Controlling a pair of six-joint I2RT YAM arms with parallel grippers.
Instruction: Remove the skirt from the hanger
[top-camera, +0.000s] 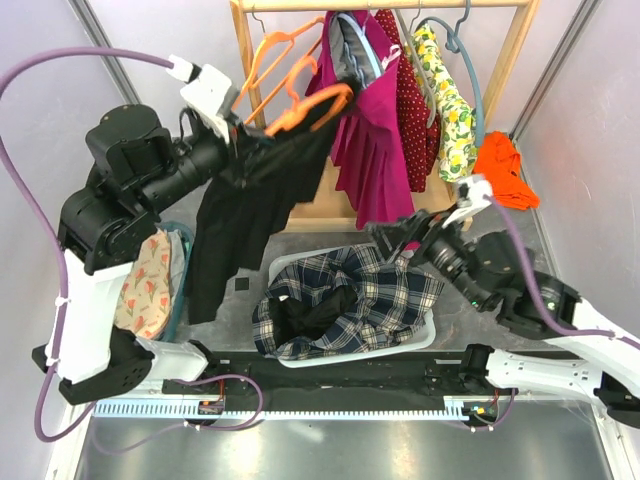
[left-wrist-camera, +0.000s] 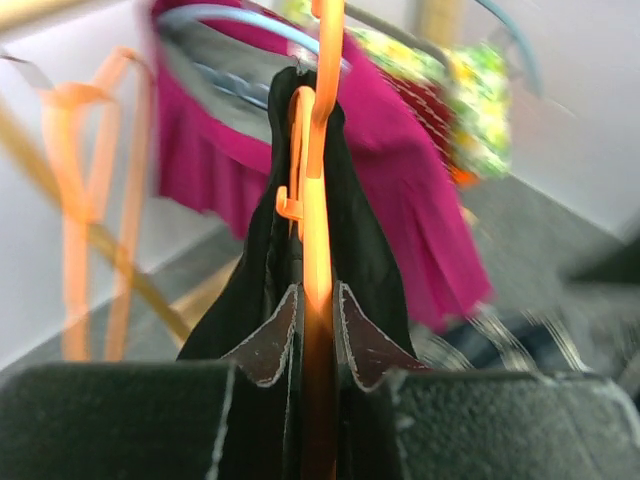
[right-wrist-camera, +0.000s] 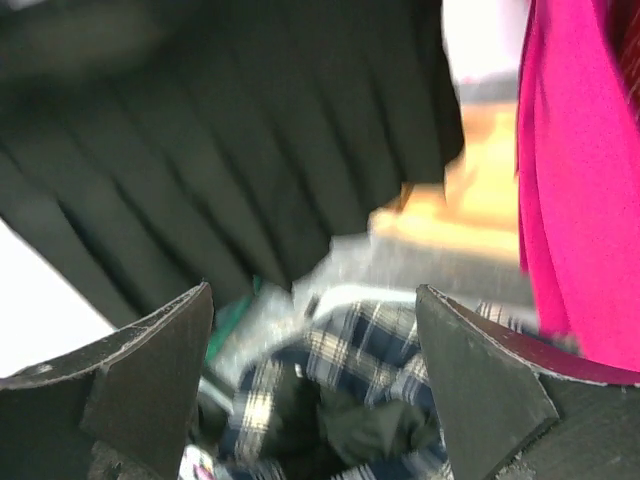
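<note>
A black pleated skirt (top-camera: 250, 210) hangs from an orange hanger (top-camera: 310, 108), held up in front of the clothes rack. My left gripper (top-camera: 245, 130) is shut on the hanger. In the left wrist view the orange bar (left-wrist-camera: 318, 200) runs straight between the two fingertips of the left gripper (left-wrist-camera: 317, 290), with the black skirt (left-wrist-camera: 365, 250) draped on both sides of it. My right gripper (top-camera: 385, 238) stands open, low and to the right of the skirt. Nothing lies between the fingers of the right gripper (right-wrist-camera: 313, 290), and the skirt's pleats (right-wrist-camera: 250, 130) fill the upper left of its view.
The wooden rack (top-camera: 520, 50) carries an empty orange hanger (top-camera: 275, 55), a magenta dress (top-camera: 370, 150) and other garments. A white basket (top-camera: 425, 340) holding a plaid garment (top-camera: 350, 295) sits under the right gripper. A teal bin (top-camera: 180, 290) with floral cloth stands at the left.
</note>
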